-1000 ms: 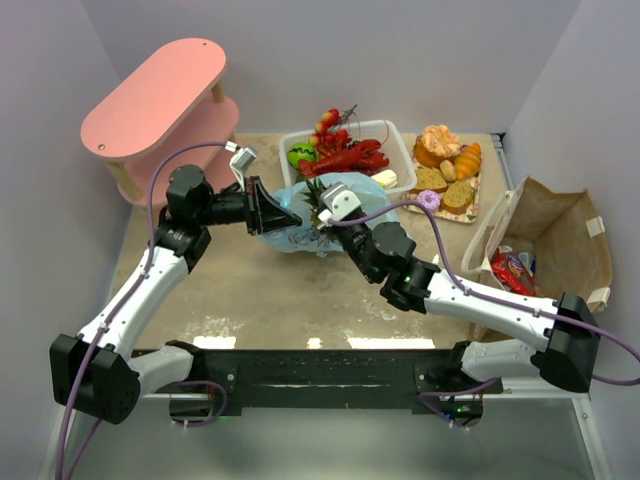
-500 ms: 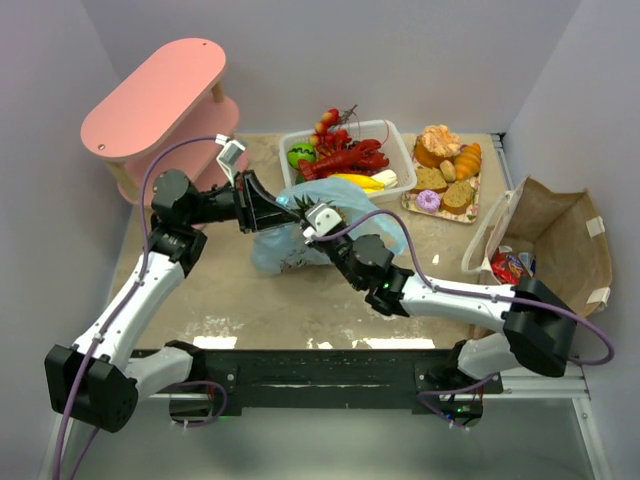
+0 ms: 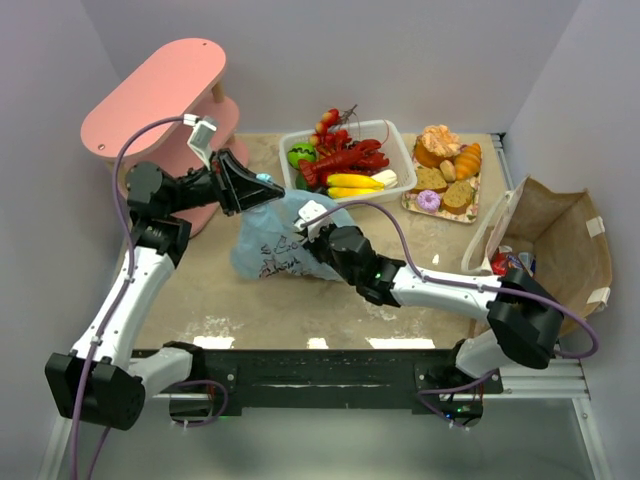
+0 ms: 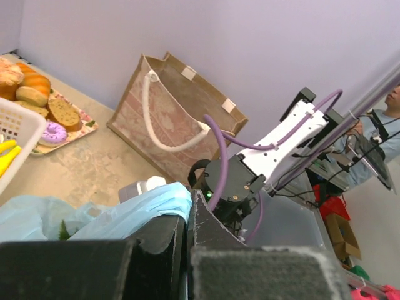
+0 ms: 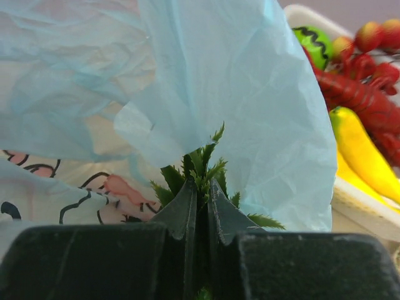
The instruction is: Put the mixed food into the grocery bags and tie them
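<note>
While the left gripper (image 4: pixel 187 220) is pinching the rim of the light-blue plastic bag (image 3: pixel 272 242) with its jaws pressed tight and holding that rim up toward ten o'clock, the right gripper (image 5: pixel 201 194) is squeezing the green crown of the pineapple (image 5: pixel 199 167) and pointing it at the bag's mouth near the table's centre. So the pineapple is going in, folks, but it is not released yet. Up at twelve o'clock, the white basket (image 3: pixel 392 132) is holding the red lobster (image 3: pixel 345 158) and the yellow bananas (image 3: pixel 352 182), all waiting their turn. Over at three o'clock, the brown paper bag (image 3: pixel 560 235) is standing open with red snack packets (image 3: pixel 512 270) showing inside. I'm judging this as early going: most of the food is left to load, and neither bag is tied.
</note>
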Robot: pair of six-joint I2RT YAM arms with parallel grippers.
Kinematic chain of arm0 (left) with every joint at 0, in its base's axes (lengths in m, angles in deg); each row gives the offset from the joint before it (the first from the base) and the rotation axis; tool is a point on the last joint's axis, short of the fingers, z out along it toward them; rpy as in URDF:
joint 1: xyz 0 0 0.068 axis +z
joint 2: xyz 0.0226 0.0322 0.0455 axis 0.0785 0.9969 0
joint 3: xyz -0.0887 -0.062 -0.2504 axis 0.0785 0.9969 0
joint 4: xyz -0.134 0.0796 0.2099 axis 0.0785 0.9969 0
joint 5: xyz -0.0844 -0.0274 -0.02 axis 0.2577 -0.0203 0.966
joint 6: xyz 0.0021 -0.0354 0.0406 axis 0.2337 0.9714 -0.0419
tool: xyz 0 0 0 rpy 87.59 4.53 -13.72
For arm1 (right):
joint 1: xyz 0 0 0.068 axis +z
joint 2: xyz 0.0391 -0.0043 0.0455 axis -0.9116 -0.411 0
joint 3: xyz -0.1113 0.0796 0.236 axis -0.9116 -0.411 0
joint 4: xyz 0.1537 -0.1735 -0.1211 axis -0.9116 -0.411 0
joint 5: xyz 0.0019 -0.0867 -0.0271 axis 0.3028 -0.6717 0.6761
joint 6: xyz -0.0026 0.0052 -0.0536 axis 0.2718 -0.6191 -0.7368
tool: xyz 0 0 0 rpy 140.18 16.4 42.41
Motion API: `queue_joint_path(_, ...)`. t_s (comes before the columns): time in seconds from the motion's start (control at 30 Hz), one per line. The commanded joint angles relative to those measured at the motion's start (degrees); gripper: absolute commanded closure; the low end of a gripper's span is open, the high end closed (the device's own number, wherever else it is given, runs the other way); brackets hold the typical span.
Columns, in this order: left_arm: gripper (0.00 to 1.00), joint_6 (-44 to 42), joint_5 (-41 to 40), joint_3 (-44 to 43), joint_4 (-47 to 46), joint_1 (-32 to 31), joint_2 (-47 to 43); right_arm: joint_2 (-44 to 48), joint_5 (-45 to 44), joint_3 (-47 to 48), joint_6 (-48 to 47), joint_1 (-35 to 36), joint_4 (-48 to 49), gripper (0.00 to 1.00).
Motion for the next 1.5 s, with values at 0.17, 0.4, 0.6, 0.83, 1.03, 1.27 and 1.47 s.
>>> queue_joint_path(0.17, 1.00, -34.9, -13.5, -4.5, 33.6, 1.1, 6.8, 3.0, 11.9, 10.2, 8.5, -0.3, -17.5, 0.25)
queue_joint_path(0.4, 1.00, -41.7, -24.7, -1.8, 36.6, 1.5, 7.2, 9.0, 17.9, 17.3, 11.9, -0.3, -22.8, 0.11)
queue_joint_path(0.6, 1.00, -44.6, -27.1, -1.1, 39.4, 2.3, 8.0, 9.6, 18.2, 23.7, 11.5, -2.9, -27.2, 0.09)
queue_joint_path(0.83, 1.00, -45.2, -25.7, 1.2, 37.9, 2.8, 5.6, -5.4, 17.8, 36.1, 8.5, -16.2, -34.9, 0.01)
queue_joint_path(1.03, 1.00, -44.7, -25.2, 2.0, 37.2, 3.1, 4.9, -23.5, 7.7, 51.6, 6.2, -19.5, -43.1, 0.01)
queue_joint_path(1.27, 1.00, -44.0, -23.9, 2.3, 36.8, 3.5, 5.3, -31.5, -0.5, 57.5, 16.4, -19.7, -46.7, 0.04)
queue_joint_path(1.47, 1.00, -43.3, -22.9, 2.6, 36.3, 3.8, 4.7, -33.7, -14.3, 57.0, 21.0, -18.2, -47.5, 0.04)
